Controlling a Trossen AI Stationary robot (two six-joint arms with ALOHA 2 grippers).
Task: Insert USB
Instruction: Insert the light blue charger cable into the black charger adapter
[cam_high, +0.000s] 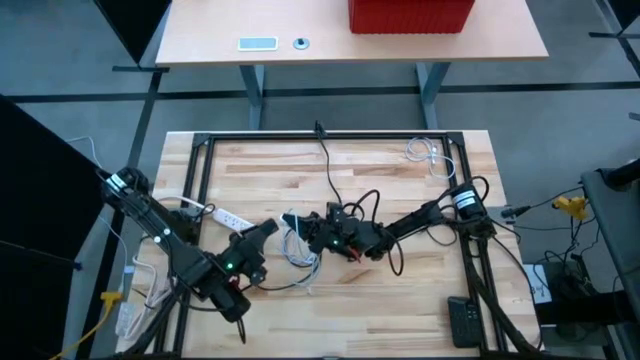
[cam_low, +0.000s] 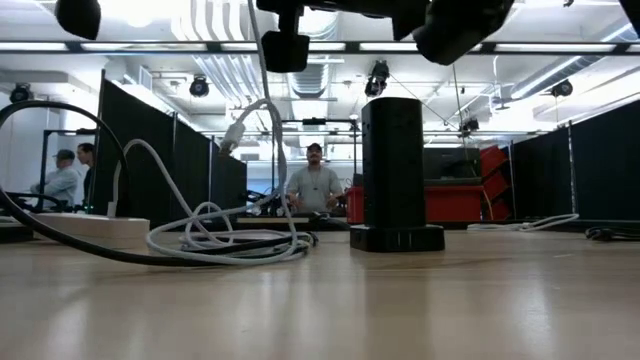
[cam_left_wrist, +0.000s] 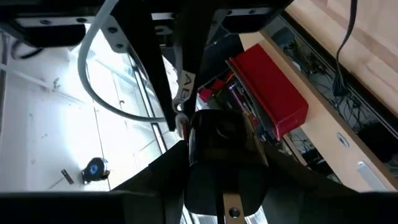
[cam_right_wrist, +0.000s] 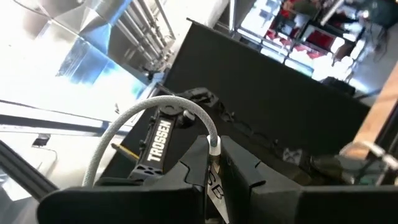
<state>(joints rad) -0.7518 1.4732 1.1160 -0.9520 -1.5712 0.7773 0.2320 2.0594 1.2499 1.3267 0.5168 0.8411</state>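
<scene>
Left gripper (cam_high: 268, 232) clamped around small black object above table (cam_high: 400, 310) middle. Right gripper (cam_high: 322, 232) pinched tight on white cable's plug (cam_right_wrist: 214, 149), just beside the left gripper.

Table (cam_high: 400, 300): pale wood planks, smooth satin finish. White cable (cam_low: 200, 235): braided sheath. Black cylinder (cam_low: 392, 165): matt plastic. Red bin (cam_high: 410, 15): ribbed plastic.

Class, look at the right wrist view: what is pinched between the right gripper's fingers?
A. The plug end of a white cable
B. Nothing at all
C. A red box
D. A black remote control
A. In the right wrist view the right gripper is shut on the white cable, whose plug end sits between its dark fingers.
</scene>
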